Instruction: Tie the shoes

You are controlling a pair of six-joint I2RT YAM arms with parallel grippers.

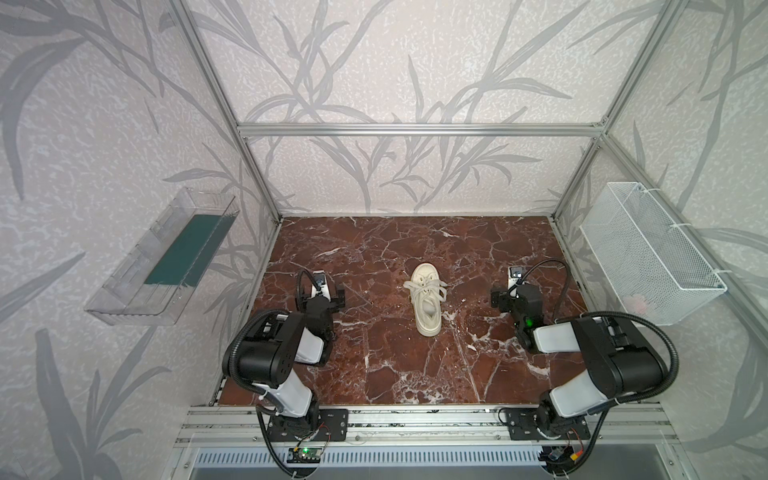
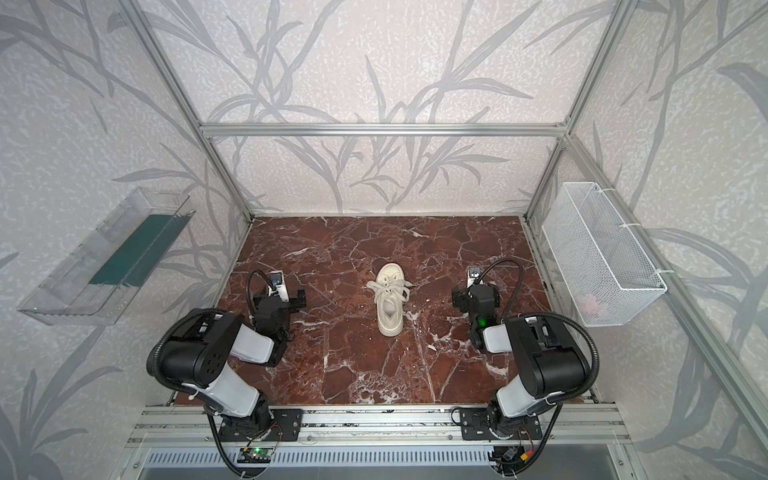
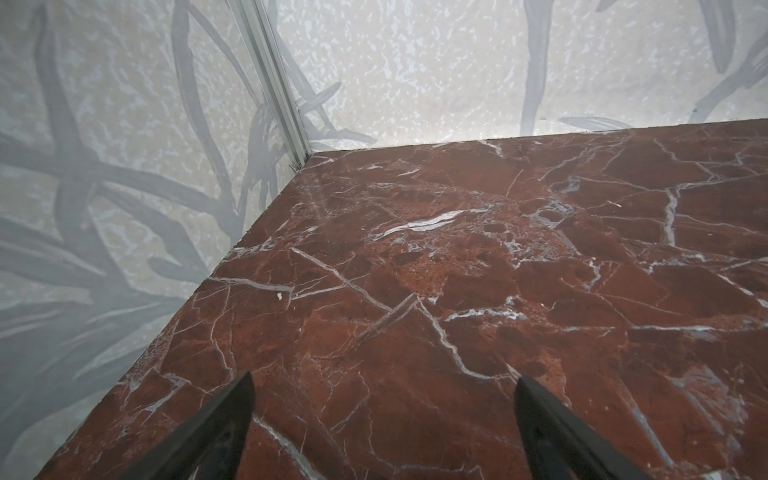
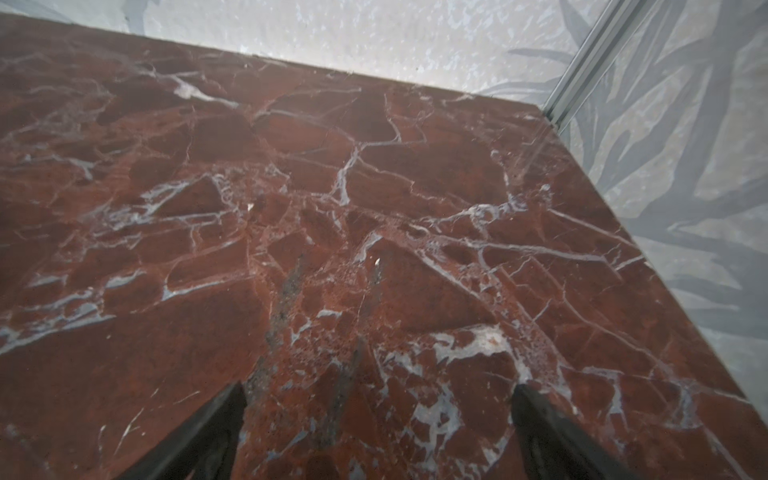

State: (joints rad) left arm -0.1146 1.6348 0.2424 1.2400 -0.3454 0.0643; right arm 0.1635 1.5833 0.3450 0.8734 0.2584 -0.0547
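We see black joints, pale grey shells and ribbed black cables [image 1: 673,358] on both arms [image 1: 270,357], with dark pointed fingers [image 3: 226,424] on the left hand [image 3: 384,376] and right hand [image 4: 378,385].

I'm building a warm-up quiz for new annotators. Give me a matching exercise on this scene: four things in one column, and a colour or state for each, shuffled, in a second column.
Column one:
1. sneaker
2. wire basket
3. wall tray
4. left end effector

Column two:
A. white mesh
B. open, holding nothing
C. cream
D. see-through

Pairs: 1-C, 2-A, 3-D, 4-B
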